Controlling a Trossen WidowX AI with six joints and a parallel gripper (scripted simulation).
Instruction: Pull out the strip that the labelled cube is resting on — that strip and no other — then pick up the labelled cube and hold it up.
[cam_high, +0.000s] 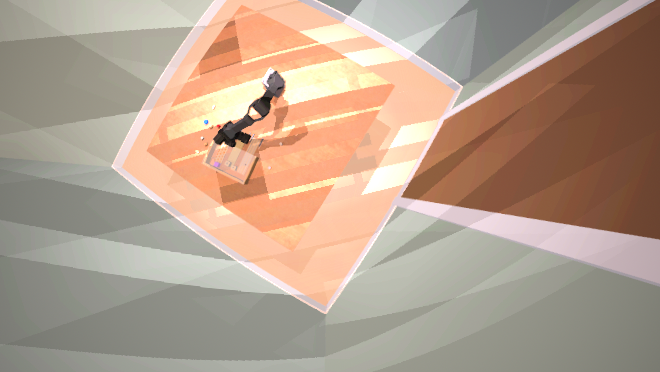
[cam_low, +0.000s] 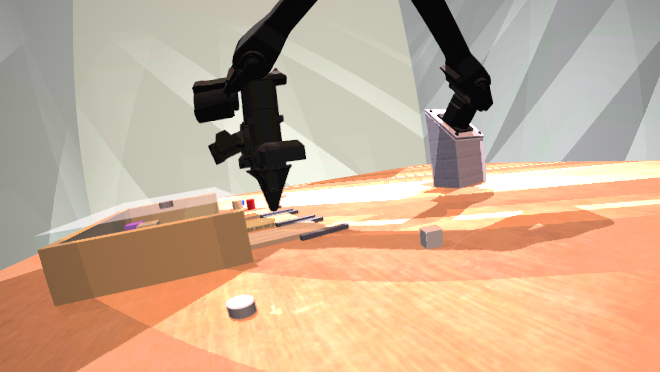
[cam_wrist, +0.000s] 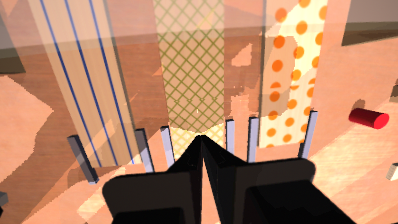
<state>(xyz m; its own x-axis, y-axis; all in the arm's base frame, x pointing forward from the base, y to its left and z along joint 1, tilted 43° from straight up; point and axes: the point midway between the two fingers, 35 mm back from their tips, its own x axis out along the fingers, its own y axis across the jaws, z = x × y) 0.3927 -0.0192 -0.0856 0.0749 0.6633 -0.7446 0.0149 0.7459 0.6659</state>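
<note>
My gripper (cam_low: 273, 209) (cam_wrist: 201, 139) is shut and empty, pointing down. In the wrist view its tips are over the near end of the middle strip (cam_wrist: 195, 65), which has a green lattice pattern. A strip with blue lines (cam_wrist: 86, 85) (cam_low: 277, 237) lies to its left and a strip with orange dots (cam_wrist: 300, 50) to its right. All three run out from under the clear cover of the wooden box (cam_low: 150, 255) (cam_high: 252, 171). Inside the box are two pale cubes (cam_high: 228, 163) (cam_high: 234, 168) and a purple cube (cam_high: 216, 164) (cam_low: 134, 225). Their labels cannot be read.
Grey rails (cam_wrist: 82, 159) (cam_low: 324, 232) stand along the sides of the strips' near ends. A red cylinder (cam_wrist: 369, 118) (cam_low: 250, 204) lies to the right of the dotted strip. A blue piece (cam_high: 206, 122), a grey cube (cam_low: 431, 237) and a grey disc (cam_low: 241, 307) are on the table outside the box.
</note>
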